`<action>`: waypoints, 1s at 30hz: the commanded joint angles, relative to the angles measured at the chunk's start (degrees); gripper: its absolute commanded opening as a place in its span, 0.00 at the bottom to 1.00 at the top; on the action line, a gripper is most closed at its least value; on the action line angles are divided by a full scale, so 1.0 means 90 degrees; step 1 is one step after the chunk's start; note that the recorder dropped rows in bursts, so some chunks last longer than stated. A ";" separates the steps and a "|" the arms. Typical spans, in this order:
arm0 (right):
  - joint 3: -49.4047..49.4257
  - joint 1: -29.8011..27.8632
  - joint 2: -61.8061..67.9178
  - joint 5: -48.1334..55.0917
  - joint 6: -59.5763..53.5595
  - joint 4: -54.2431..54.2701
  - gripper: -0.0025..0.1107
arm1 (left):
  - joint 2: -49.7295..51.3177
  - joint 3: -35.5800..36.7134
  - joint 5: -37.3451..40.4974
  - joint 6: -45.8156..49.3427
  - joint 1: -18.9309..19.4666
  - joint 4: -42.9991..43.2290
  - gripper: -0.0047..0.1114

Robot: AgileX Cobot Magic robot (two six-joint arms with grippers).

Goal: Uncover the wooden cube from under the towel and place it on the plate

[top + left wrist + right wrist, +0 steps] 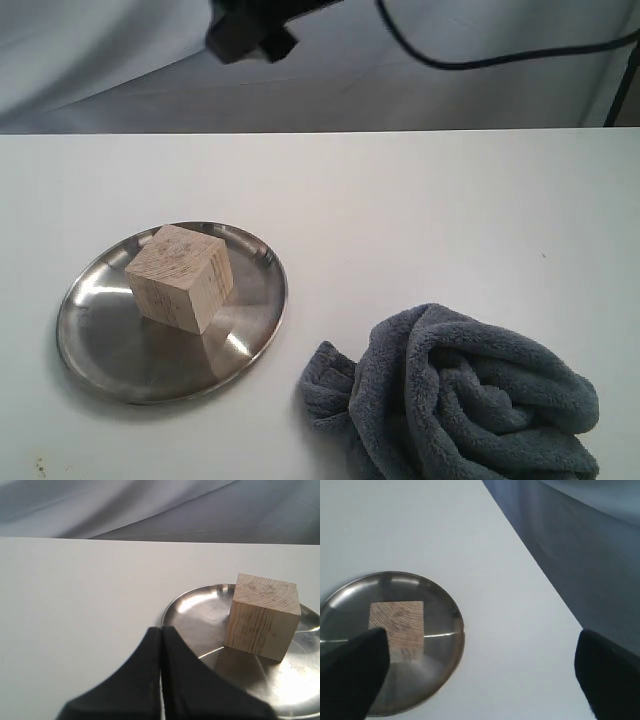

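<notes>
The pale wooden cube [180, 278] stands uncovered on the shiny steel plate [120, 350] at the left of the white table. The blue-grey towel [460, 400] lies bunched in a heap at the front right, apart from the plate. In the left wrist view my left gripper [161, 630] is shut and empty, held above the table short of the plate, well away from the cube [262, 617]. My right gripper [480, 680] is open and empty, high over the table next to the plate [440, 610] and cube [396, 622].
A black arm part [250, 35] with a cable hangs at the top edge of the exterior view. Grey backdrop cloth [450, 100] rises behind the table's far edge. Bare white tabletop [420, 220] stretches between plate and towel.
</notes>
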 commanded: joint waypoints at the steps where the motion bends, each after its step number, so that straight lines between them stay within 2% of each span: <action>1: -0.0040 -0.0580 -0.0492 0.0635 0.0233 -0.0051 0.71 | -0.0017 0.0031 -0.0062 0.0005 0.0004 -0.0001 0.04; 8: -0.0040 -0.1606 -0.1126 0.1190 0.0144 0.0461 0.49 | -0.0017 0.0031 -0.0062 0.0005 0.0004 -0.0001 0.04; 11: -0.0029 -0.1975 -0.1363 0.1332 0.0097 0.0795 0.34 | -0.0017 0.0031 -0.0062 0.0005 0.0004 -0.0001 0.04; 16: 0.0382 -0.2293 -0.1846 0.1288 -0.0202 0.1312 0.03 | -0.0017 0.0031 -0.0062 0.0005 0.0004 -0.0001 0.04; 20: 0.1286 -0.2308 -0.2424 0.0697 -0.0826 0.1730 0.02 | -0.0017 0.0031 -0.0062 0.0005 0.0004 -0.0001 0.04; 30: 0.5493 -0.2308 -0.5278 -0.3334 -0.1729 0.1981 0.02 | -0.0017 0.0031 -0.0062 0.0005 0.0004 -0.0001 0.04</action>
